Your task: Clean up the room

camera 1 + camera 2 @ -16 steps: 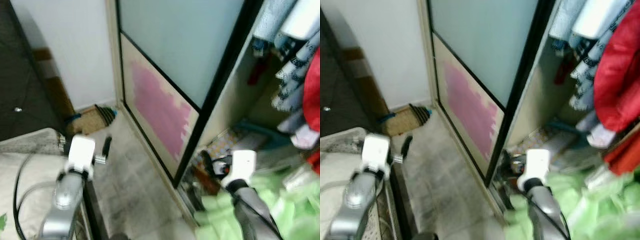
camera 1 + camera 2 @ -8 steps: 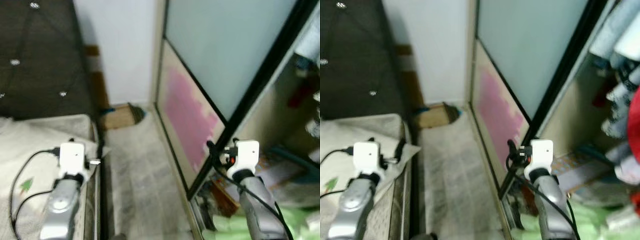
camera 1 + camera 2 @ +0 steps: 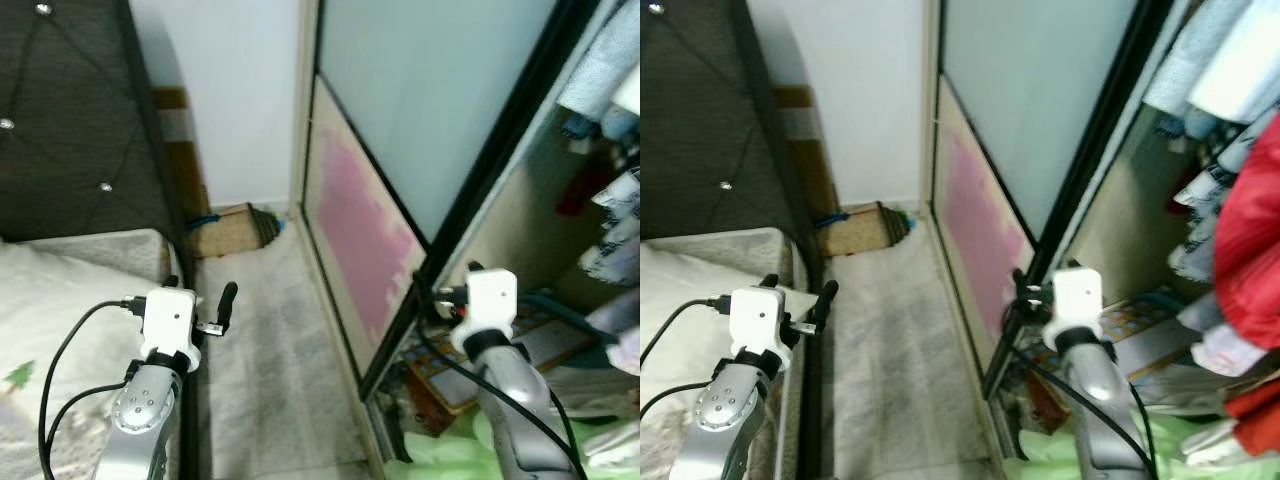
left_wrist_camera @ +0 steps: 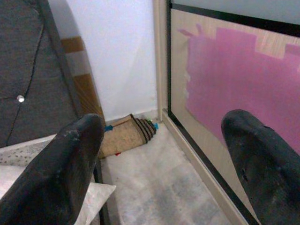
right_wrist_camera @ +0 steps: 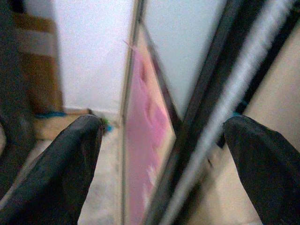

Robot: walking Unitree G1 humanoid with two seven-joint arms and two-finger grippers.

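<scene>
End effectors both empty, fingers apart: left end effector (image 4: pixel 159 164) beside the bed (image 3: pixel 60 300) edge, above the floor (image 3: pixel 270 370); right end effector (image 5: pixel 161 159) at the wardrobe sliding door (image 3: pixel 400 150). Green clothes (image 3: pixel 500 450) heaped at wardrobe base, beneath right arm.

— What is seen past the right gripper (image 5: pixel 161 164)?
— Its two black fingers (image 5: pixel 61 173) are held wide apart, nothing between them. Beyond them a sliding wardrobe door (image 5: pixel 183 70) is seen, blurred, with a pale glass upper panel and a pink patch (image 5: pixel 143 140) on the lower one.
— And beside the door?
— A white wall (image 5: pixel 91 51) is met at its frame, with pale floor (image 5: pixel 101 187) beneath.
</scene>
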